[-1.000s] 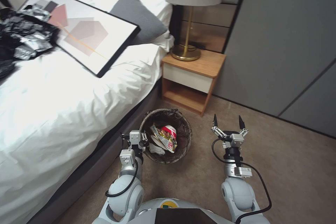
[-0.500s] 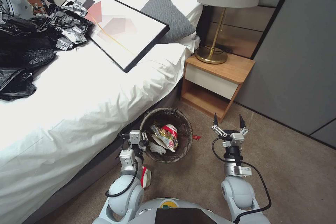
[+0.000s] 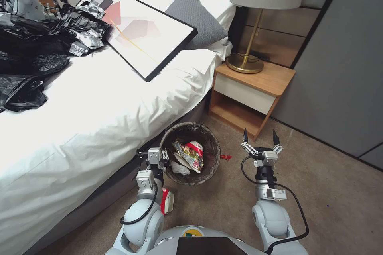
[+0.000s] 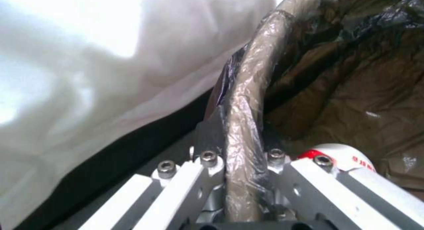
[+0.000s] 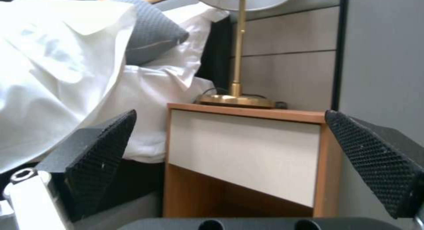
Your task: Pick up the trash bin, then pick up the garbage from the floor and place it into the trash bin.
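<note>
The trash bin (image 3: 208,140), round and lined with a dark bag, hangs beside the bed in front of me. My left gripper (image 3: 158,158) is shut on its near-left rim; the left wrist view shows the bag-covered rim (image 4: 247,100) pinched between the fingers of the left gripper (image 4: 240,137). Inside lie garbage pieces: a red-and-white cup (image 3: 194,149), yellow wrappers (image 3: 182,152) and white tissue (image 3: 178,168). Another red-and-white cup (image 3: 167,201) lies on the floor (image 3: 223,207) by my left forearm. A small red scrap (image 3: 226,156) lies right of the bin. My right gripper (image 3: 259,138) is open and holds nothing.
A white bed (image 3: 87,119) runs along my left, with a framed picture (image 3: 139,28) and a heap of black bags (image 3: 28,59) on it. A wooden nightstand (image 3: 249,95) with a brass lamp (image 3: 249,61) stands ahead. Grey wall panels (image 3: 343,67) close the right side.
The whole picture has shifted, so the camera moved: bed and nightstand now sit farther right. The cup on the floor and the red scrap have come into view. Both grippers keep their pose.
</note>
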